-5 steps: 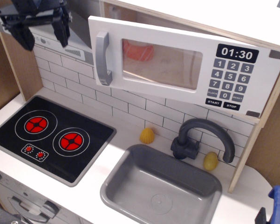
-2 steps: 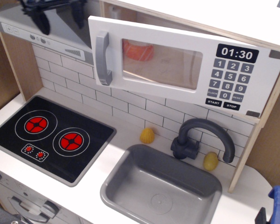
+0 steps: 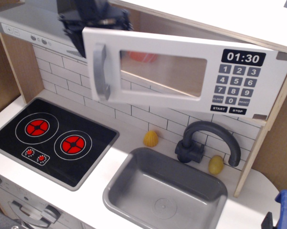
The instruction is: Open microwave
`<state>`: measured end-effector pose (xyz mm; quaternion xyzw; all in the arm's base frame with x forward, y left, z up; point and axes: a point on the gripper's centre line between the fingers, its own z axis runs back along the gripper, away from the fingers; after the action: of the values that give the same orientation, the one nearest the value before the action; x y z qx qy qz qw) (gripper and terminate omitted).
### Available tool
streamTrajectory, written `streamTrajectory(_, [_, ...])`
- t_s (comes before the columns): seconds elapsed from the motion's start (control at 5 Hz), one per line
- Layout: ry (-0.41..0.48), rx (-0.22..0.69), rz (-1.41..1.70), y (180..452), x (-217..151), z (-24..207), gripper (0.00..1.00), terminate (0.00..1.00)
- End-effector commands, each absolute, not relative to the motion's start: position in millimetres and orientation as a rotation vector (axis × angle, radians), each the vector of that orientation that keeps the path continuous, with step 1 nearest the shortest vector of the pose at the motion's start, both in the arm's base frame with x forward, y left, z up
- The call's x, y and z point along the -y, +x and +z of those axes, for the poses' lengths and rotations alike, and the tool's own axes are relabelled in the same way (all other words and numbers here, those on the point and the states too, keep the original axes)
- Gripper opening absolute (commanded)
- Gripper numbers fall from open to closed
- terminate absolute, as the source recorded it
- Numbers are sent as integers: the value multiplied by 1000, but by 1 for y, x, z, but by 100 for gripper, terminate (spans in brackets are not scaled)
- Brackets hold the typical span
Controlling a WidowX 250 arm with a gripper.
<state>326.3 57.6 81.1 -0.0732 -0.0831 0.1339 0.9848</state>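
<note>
The white microwave (image 3: 181, 102) hangs at the upper middle, with a black keypad (image 3: 235, 81) reading 01:30. Its door is swung partly out at the left side, the grey bar handle (image 3: 100, 71) leading. An orange-red object (image 3: 143, 57) shows dimly through the window. My black gripper (image 3: 93, 24) is at the door's top left corner, partly behind the door's free edge. One finger (image 3: 76, 43) hangs left of the door; the other is hidden behind it. The jaws look spread apart and hold nothing.
A grey range hood (image 3: 28, 28) sits left of the microwave. Below are a black stove top (image 3: 52, 138) with red burners, a grey sink (image 3: 164, 191), a dark faucet (image 3: 205, 140) and two yellow pieces (image 3: 151, 138) (image 3: 216, 164). A blue object (image 3: 286, 205) is at the bottom right.
My gripper moved right from in front of the range hood to the door's top left corner. The door's handle side has swung further out and left.
</note>
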Motion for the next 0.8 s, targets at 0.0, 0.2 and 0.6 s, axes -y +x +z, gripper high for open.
streamTrajectory(0.0, [-166,189,120,286,-12,101,100,0])
streamTrajectory(0.2, [-152,189,117,279,16,93,100,0])
streamTrajectory(0.6, [-170,190,70,270,69,68,100,0])
